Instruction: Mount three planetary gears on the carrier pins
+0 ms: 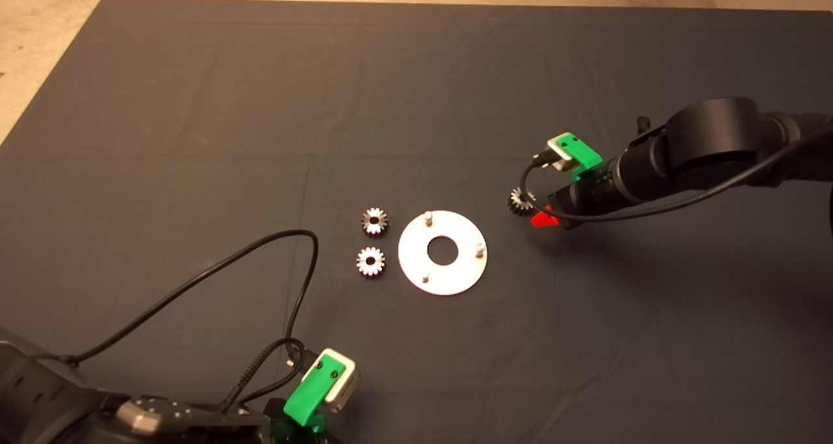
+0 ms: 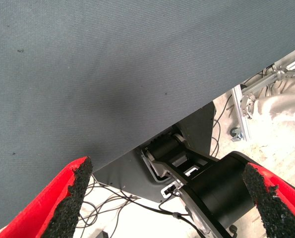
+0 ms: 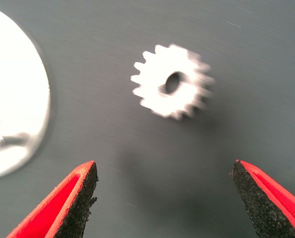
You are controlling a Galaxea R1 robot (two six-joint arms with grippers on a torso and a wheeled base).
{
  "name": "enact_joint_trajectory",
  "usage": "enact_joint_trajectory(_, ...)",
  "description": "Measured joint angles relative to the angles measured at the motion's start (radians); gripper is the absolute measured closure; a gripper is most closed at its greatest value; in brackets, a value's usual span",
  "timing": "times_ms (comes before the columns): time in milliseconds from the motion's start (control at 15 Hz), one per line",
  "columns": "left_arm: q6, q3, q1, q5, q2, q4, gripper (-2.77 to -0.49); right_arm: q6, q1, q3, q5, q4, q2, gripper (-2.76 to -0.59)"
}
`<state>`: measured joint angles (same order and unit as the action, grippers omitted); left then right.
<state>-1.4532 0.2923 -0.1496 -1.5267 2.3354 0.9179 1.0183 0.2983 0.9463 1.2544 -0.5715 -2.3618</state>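
Note:
The round silver disc [image 1: 455, 276] lies mid-mat, and its three carrier pins [image 1: 427, 217] stand bare. Two planetary gears [image 1: 375, 221] [image 1: 370, 261] lie flat just left of the disc. A third gear [image 1: 520, 201] lies to the disc's right, directly in front of my right gripper [image 1: 539, 213]. In the right wrist view that gear [image 3: 172, 82] sits flat on the mat ahead of the open gripper [image 3: 164, 198], beyond its fingertips [image 3: 80, 198], with the disc's edge [image 3: 18, 74] off to one side. My left gripper [image 1: 312, 398] is parked at the lower left edge.
A black cable [image 1: 195, 281] loops over the mat from the left arm. The left wrist view has my left gripper [image 2: 169, 198] open over the mat's edge, with the robot's base [image 2: 216, 188] and floor cables below. Bare mat [image 1: 390, 92] stretches behind the parts.

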Motion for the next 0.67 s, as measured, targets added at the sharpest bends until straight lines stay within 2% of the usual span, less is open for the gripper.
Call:
enact_joint_trajectory(133,0.000,0.000,0.000,0.000,0.000,0.000,-2.18,0.000,-0.007,0.022,-0.017,0.000,-0.034,-2.02)
enact_joint_trajectory(267,0.000,0.000,-0.001,-0.001,0.000,0.000,-2.18,0.000,-0.011,0.035,-0.024,0.000,-0.052,-2.02)
enact_joint_trajectory(467,0.000,0.000,-0.002,0.000,0.000,0.000,-2.18,-0.001,-0.011,0.047,-0.023,-0.001,-0.049,-2.02)
enact_joint_trajectory(667,0.000,0.000,-0.002,0.000,0.000,0.000,-2.18,-0.043,-0.013,0.063,-0.020,-0.008,-0.049,-2.02)
